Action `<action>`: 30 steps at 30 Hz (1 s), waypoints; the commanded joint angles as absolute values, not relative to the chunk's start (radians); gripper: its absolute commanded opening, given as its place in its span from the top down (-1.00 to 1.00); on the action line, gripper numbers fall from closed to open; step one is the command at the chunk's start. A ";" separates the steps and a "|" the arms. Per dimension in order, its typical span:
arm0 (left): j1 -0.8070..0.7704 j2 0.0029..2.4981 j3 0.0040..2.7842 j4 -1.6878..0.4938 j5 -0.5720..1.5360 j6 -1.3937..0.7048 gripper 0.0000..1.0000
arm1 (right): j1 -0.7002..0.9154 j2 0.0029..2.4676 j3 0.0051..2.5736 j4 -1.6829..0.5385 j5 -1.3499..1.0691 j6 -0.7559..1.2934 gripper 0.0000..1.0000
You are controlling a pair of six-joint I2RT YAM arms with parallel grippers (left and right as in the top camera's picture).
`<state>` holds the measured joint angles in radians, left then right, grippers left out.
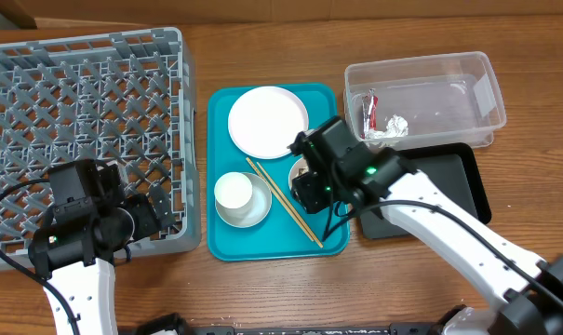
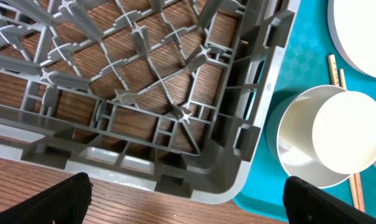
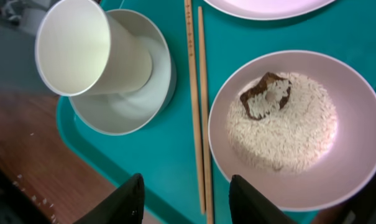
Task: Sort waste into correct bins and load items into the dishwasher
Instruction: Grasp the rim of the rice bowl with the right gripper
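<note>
My right gripper (image 3: 188, 202) is open and empty, hovering over the teal tray (image 3: 163, 155), with the wooden chopsticks (image 3: 197, 93) lying below it. Beside it is the pinkish bowl (image 3: 355, 155) holding rice (image 3: 287, 134) and a brown scrap (image 3: 265, 93). The white cup (image 3: 76, 46) leans in the grey bowl (image 3: 138, 99). The white plate (image 1: 267, 121) lies at the tray's far end. My left gripper (image 2: 194, 205) is open and empty at the near right corner of the grey dish rack (image 2: 144, 93). The clear tub (image 1: 449, 88) holds the wrapper (image 1: 370, 110) and napkin (image 1: 395, 126).
The black tray (image 1: 462, 181) lies in front of the clear tub, partly under my right arm (image 1: 430, 219). The dish rack (image 1: 76, 93) fills the left of the table, with the teal tray (image 1: 262, 237) right next to it. Bare wood runs along the front edge.
</note>
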<state>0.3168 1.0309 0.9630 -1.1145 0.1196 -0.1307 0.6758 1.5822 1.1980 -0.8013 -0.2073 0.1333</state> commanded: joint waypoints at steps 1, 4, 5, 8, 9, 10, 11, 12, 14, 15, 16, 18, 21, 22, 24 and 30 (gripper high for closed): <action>0.325 1.033 0.985 -1.114 0.131 -0.120 -0.99 | 0.687 1.639 1.191 -0.778 -0.176 0.131 0.13; 0.325 1.033 0.985 -1.114 0.131 -0.120 -0.99 | 0.687 1.693 1.191 -0.766 -0.178 0.141 0.14; 0.325 1.033 0.985 -1.114 0.131 -0.120 -1.00 | 0.687 1.710 1.191 -0.764 -0.179 0.154 0.15; 0.325 1.033 0.985 -1.114 0.131 -0.120 -0.99 | 0.687 1.753 1.191 -0.756 -0.198 0.157 0.21; 0.325 1.033 0.985 -1.114 0.131 -0.120 -0.99 | 0.687 1.764 1.191 -0.752 -0.204 0.157 0.21; 0.325 1.033 0.985 -1.114 0.131 -0.120 -1.00 | 0.687 1.777 1.191 -0.749 -0.208 0.157 0.23; 0.325 1.033 0.985 -1.114 0.131 -0.120 -1.00 | 0.687 1.785 1.191 -0.748 -0.207 0.157 0.26; 0.325 1.033 0.985 -1.114 0.131 -0.120 -1.00 | 0.687 1.796 1.191 -0.748 -0.206 0.157 0.28; 0.325 1.033 0.985 -1.114 0.131 -0.120 -1.00 | 0.687 1.814 1.190 -0.748 -0.207 0.157 0.34; 0.325 1.033 0.985 -1.114 0.131 -0.120 -1.00 | 0.687 1.823 1.190 -0.745 -0.207 0.158 0.39; 0.325 1.033 0.985 -1.114 0.131 -0.120 -1.00 | 0.687 1.827 1.190 -0.743 -0.207 0.160 0.43; 0.325 1.033 0.985 -1.114 0.131 -0.120 -0.99 | 0.687 1.838 1.190 -0.736 -0.207 0.160 0.52; 0.325 1.033 0.985 -1.114 0.131 -0.120 -1.00 | 0.687 1.851 1.190 -0.735 -0.207 0.160 0.55; 0.325 1.033 0.985 -1.114 0.131 -0.120 -1.00 | 0.687 1.855 1.190 -0.738 -0.207 0.160 0.55; 0.325 1.033 0.985 -1.114 0.131 -0.120 -0.99 | 0.687 1.860 1.190 -0.742 -0.206 0.160 0.55; 0.325 1.033 0.985 -1.114 0.131 -0.120 -1.00 | 0.687 1.863 1.190 -0.742 -0.203 0.160 0.67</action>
